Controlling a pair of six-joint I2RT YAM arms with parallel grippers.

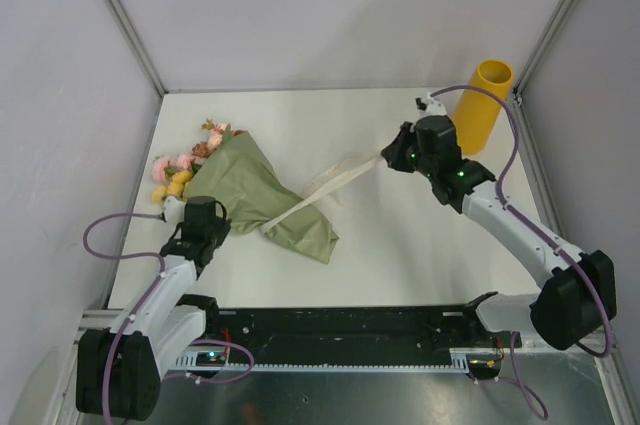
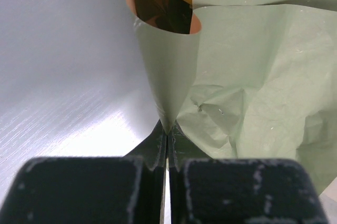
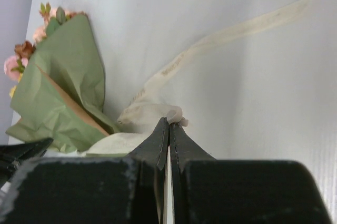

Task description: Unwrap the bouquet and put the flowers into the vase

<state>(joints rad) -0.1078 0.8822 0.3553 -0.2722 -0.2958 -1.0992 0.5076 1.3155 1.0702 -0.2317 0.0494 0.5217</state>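
The bouquet (image 1: 262,195) lies on the left of the table, wrapped in olive-green paper (image 2: 253,76) with a peach-orange inside. Pink, yellow and brown flowers (image 1: 183,167) stick out at its far-left end. My left gripper (image 1: 206,203) is shut on a fold of the paper's edge (image 2: 167,129). A cream ribbon (image 1: 335,177) stretches from the wrapped stems to my right gripper (image 1: 384,158), which is shut on the ribbon's end (image 3: 176,114). The mustard-yellow vase (image 1: 483,103) stands upright at the far right, just behind the right arm.
Grey walls with metal corner posts close in the table on three sides. A black rail (image 1: 340,330) runs along the near edge between the two arm bases. The ribbon's loose tail (image 3: 247,26) trails across the white tabletop.
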